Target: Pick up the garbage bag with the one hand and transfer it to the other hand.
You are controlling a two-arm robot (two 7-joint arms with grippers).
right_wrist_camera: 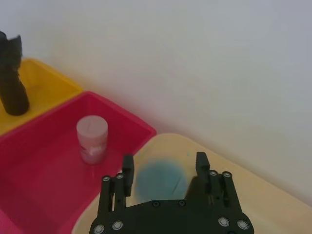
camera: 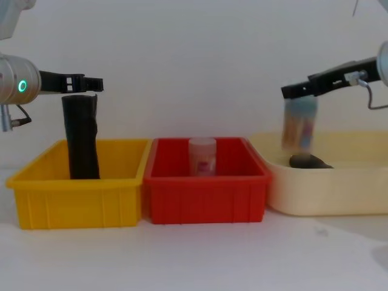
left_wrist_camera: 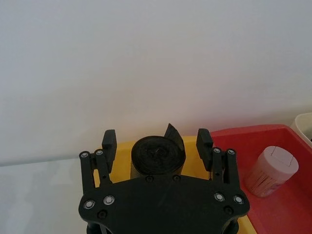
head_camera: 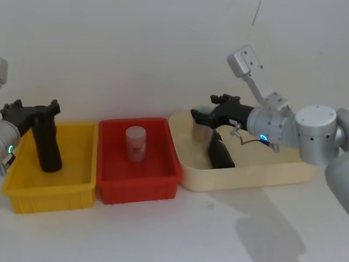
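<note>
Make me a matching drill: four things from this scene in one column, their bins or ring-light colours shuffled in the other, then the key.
Things:
1. garbage bag
2. pale pink jar
3. left gripper
4. right gripper

Matches:
A. over the cream tray
B. stands in the yellow bin
C. arm with a green ring light
D. stands in the red bin

Pairs: 1-B, 2-D, 3-C, 4-A
</note>
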